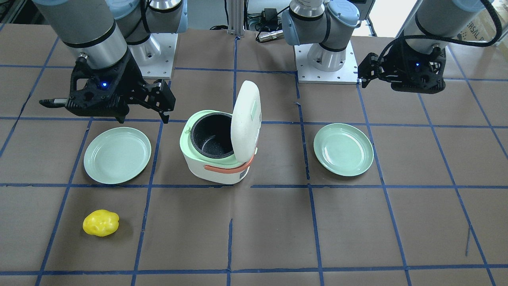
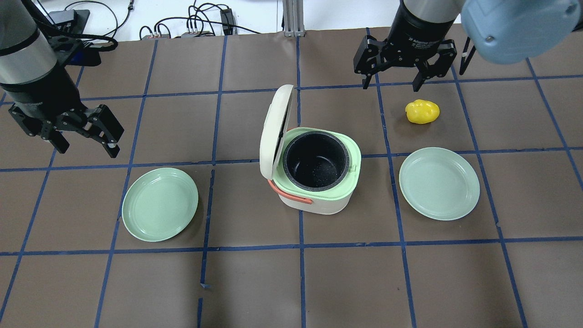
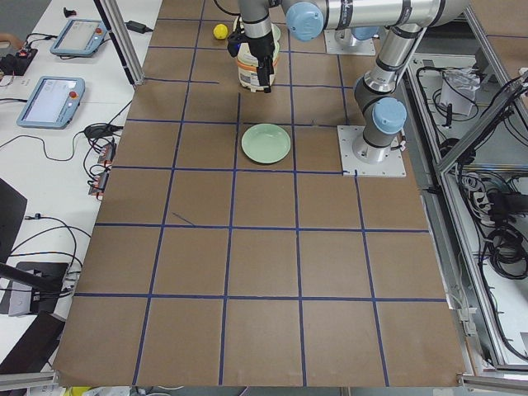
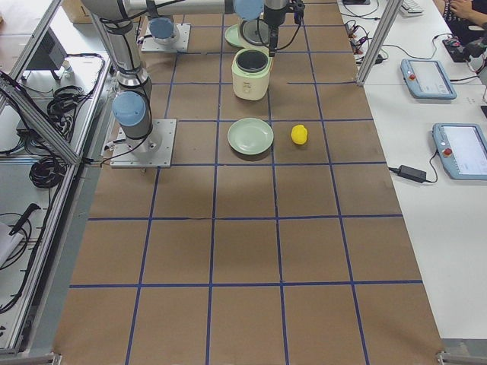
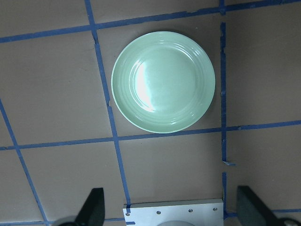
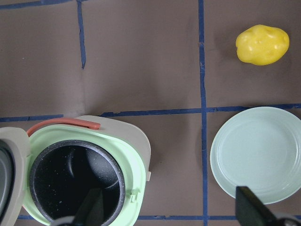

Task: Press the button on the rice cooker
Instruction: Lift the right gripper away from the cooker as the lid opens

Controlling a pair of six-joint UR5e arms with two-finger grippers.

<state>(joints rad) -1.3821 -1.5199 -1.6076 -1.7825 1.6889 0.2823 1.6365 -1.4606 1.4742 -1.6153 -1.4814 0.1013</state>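
The rice cooker [image 2: 319, 200] stands mid-table, white with a green rim, black inner pot [image 2: 315, 161] and orange handle. Its lid [image 2: 272, 132] stands open and upright. It also shows in the front view [image 1: 216, 167] and the right wrist view [image 6: 136, 155]. No button shows clearly; a small tab [image 6: 148, 175] sits on the rim. My right gripper [image 2: 391, 84] is open and empty, high over the table beyond the cooker. My left gripper [image 2: 86, 150] is open and empty, well to the cooker's left.
A green plate [image 2: 160, 204] lies left of the cooker, below the left wrist camera [image 5: 163, 82]. A second green plate [image 2: 439, 183] lies right of it. A yellow potato-like object [image 2: 422, 111] lies beyond that plate. The arm bases [image 1: 331, 71] stand at the table's robot side.
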